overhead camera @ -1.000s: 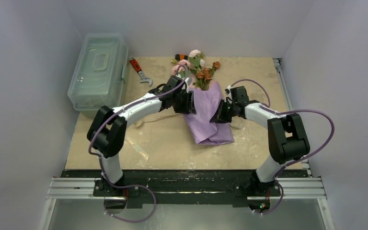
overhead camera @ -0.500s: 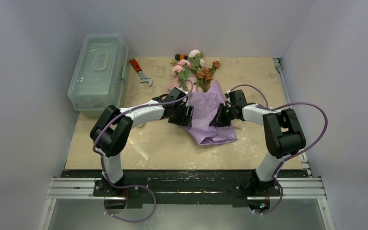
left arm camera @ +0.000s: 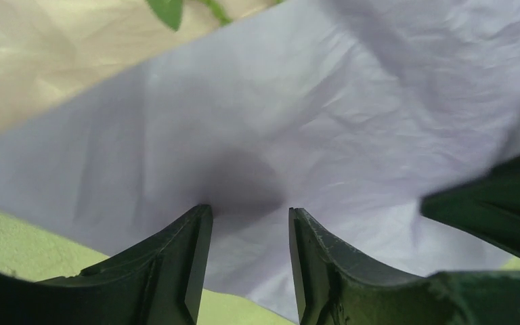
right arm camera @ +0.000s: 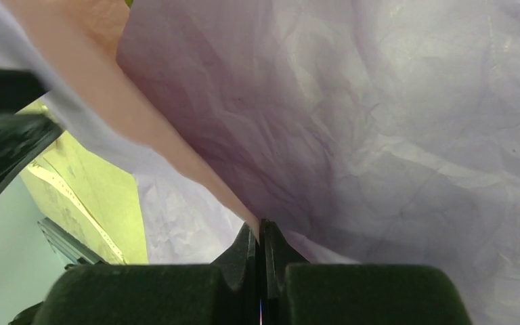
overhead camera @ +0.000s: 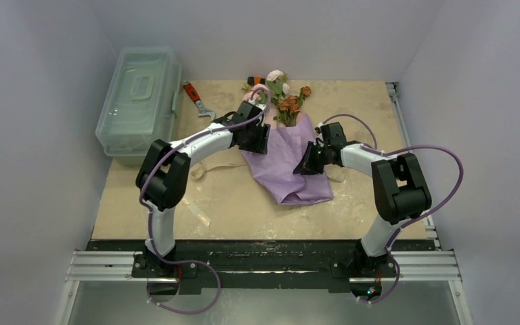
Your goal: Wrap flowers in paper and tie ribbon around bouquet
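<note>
On the desk [overhead camera: 230, 203], a clear plastic box [overhead camera: 139, 98] sits in the far-left corner, with a red-handled wrench [overhead camera: 198, 100] near it. The left gripper [overhead camera: 258, 143], jaws partly spread, has its tips at the upper left edge of the lilac paper [overhead camera: 288, 169]; whether it grips is unclear. The flowers [overhead camera: 284, 95] poke from the wrap toward the far edge. The right gripper [overhead camera: 308, 164], jaws pressed together, pinches the paper's right side.

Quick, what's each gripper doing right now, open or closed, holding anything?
Left gripper: open, just over the paper, gripping nothing.
Right gripper: closed, pinching a fold of the paper.
</note>
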